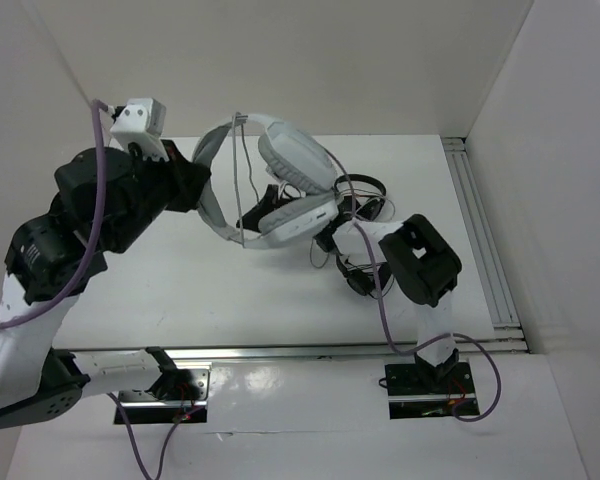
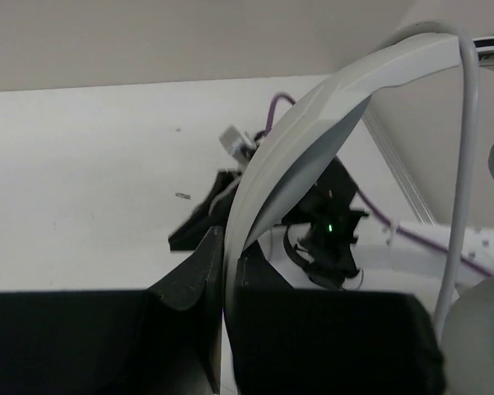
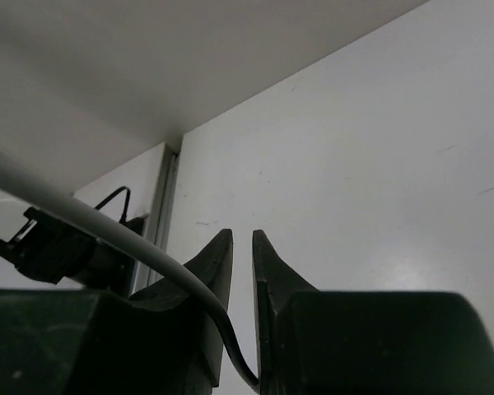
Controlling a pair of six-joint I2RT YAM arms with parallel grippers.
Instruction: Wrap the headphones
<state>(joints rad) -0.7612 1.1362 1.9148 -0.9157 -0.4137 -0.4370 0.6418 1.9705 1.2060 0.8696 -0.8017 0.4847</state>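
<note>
Left gripper (image 2: 224,280) is clamped tight on the headband (image 2: 313,123), which arches up out of its fingers. The headphones (image 1: 290,160) hang off that grip over the middle of the table (image 1: 230,290), towards the back, earcups turned to the right. Over on the other side, the right gripper (image 3: 241,247) is all but closed, and the thin cable (image 3: 82,218) drops into the narrow gap between its fingers: pinched there, it looks like. A black headset lies just right of the earcups.
</note>
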